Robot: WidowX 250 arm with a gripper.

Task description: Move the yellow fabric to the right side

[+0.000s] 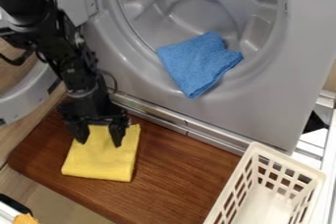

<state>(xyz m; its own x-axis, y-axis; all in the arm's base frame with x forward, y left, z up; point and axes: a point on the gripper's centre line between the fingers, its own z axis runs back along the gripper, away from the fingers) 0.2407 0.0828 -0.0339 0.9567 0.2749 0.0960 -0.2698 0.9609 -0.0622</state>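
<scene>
So the biggest thing by far was a gray machine front (282,100) with a round opening, and a metal strip ran along its bottom edge. Below that was a brown wooden board (177,179), its rounded corner at the left. The black arm (78,75) came down from the upper left, and a cream slotted basket (289,158) took up the lower right. The yellow fabric (101,161) lay folded on the left part of the board, with a good stretch of bare wood between it and the basket. A blue cloth (197,63) hung over the opening's lip. The gripper (99,137) was pretty wide, fingers spread at the fabric's upper edge; couldn't tell if they touched it.
</scene>
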